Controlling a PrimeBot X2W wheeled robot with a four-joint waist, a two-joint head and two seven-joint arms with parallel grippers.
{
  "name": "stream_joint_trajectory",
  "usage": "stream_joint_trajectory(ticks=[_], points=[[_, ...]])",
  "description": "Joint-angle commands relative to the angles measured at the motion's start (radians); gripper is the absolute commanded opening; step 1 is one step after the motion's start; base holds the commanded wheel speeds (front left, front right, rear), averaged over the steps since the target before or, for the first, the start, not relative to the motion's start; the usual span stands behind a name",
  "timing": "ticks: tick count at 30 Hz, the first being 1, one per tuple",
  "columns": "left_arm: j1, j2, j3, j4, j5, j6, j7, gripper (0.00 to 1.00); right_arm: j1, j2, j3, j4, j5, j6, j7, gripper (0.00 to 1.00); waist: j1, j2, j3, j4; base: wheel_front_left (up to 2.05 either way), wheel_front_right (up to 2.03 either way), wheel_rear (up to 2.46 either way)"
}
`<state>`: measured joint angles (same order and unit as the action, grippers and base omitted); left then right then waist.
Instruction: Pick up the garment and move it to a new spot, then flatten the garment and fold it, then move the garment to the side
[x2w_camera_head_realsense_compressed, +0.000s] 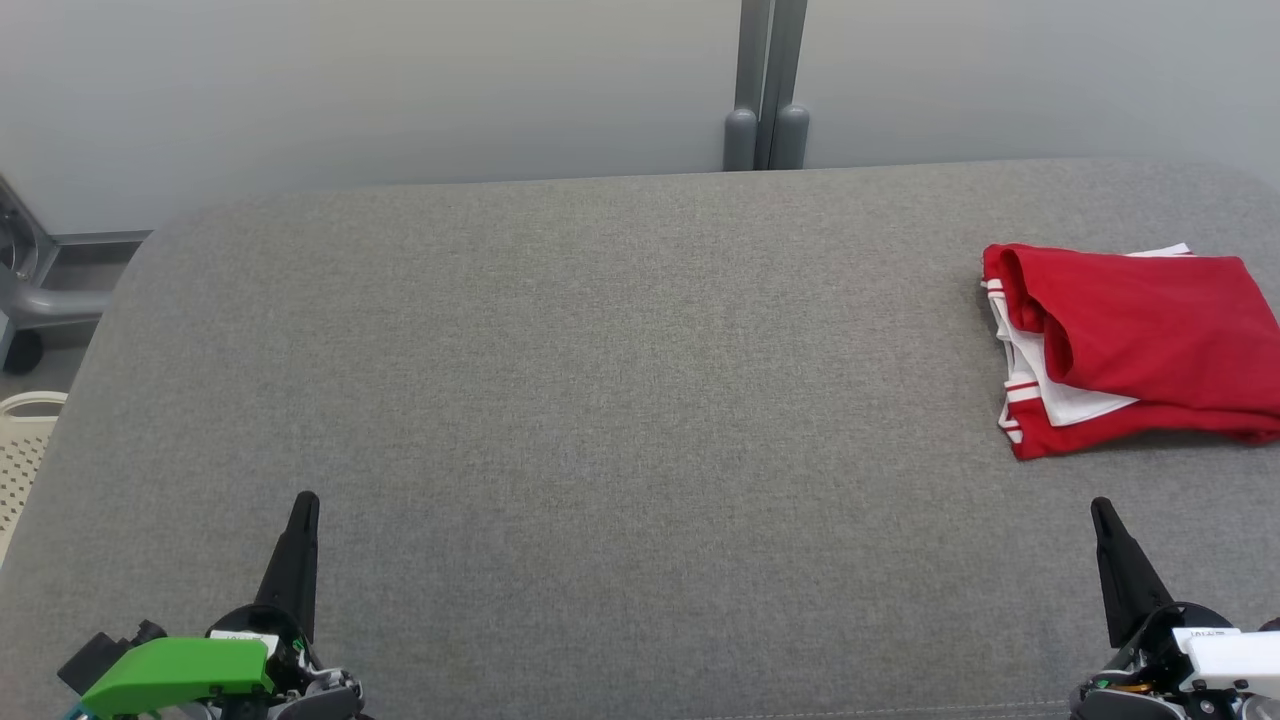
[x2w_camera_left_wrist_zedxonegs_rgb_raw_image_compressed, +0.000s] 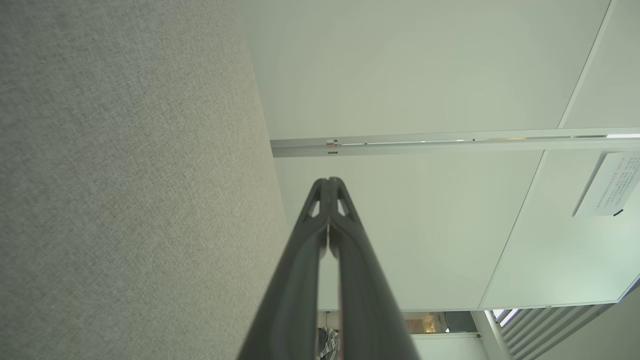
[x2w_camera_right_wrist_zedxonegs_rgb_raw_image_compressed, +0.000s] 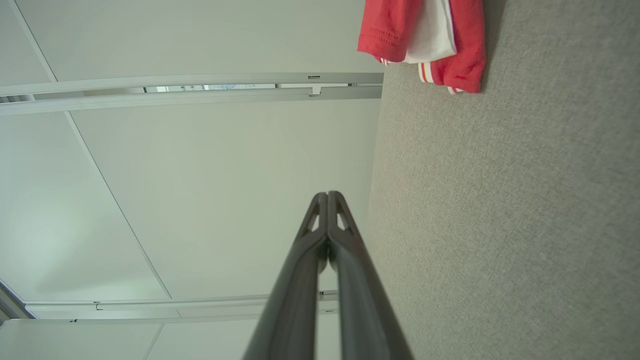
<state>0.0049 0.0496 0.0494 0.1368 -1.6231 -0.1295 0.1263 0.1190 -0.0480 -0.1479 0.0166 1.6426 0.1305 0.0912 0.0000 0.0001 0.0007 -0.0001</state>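
Head view shows one folded red garment with white striped trim (x2w_camera_head_realsense_compressed: 1140, 345) lying at the far right of the grey fabric-covered table (x2w_camera_head_realsense_compressed: 620, 400), its right side cut off by the frame. Two grippers sit at the table's near edge, the left gripper (x2w_camera_head_realsense_compressed: 306, 498) and the right gripper (x2w_camera_head_realsense_compressed: 1100, 503). Each has its fingers pressed together and is empty. One white wall sign (x2w_camera_left_wrist_zedxonegs_rgb_raw_image_compressed: 610, 184) beyond the table carries print too small to read.

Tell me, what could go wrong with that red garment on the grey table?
The folded red garment lies far to the right of the grey table, past the head view's edge, so it might sit near the rim and slide off. Its white layers poke out; a nudge could undo the fold.
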Motion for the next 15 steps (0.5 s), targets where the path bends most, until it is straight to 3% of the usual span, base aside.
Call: stream_joint_trajectory(ticks=[1,15], points=[[-0.013,0.0,0.003,-0.003,-0.004,-0.006,0.002,0.0,0.011,-0.004,-0.002,-0.005,0.002,0.0,0.005,0.0,0.0,-0.0001,0.0,0.0,0.0,0.0,0.0],[-0.013,0.0,0.003,-0.003,-0.004,-0.005,0.002,0.0,0.011,-0.004,-0.002,-0.005,0.002,0.0,0.005,0.0,0.0,-0.0001,0.0,0.0,0.0,0.0,0.0]])
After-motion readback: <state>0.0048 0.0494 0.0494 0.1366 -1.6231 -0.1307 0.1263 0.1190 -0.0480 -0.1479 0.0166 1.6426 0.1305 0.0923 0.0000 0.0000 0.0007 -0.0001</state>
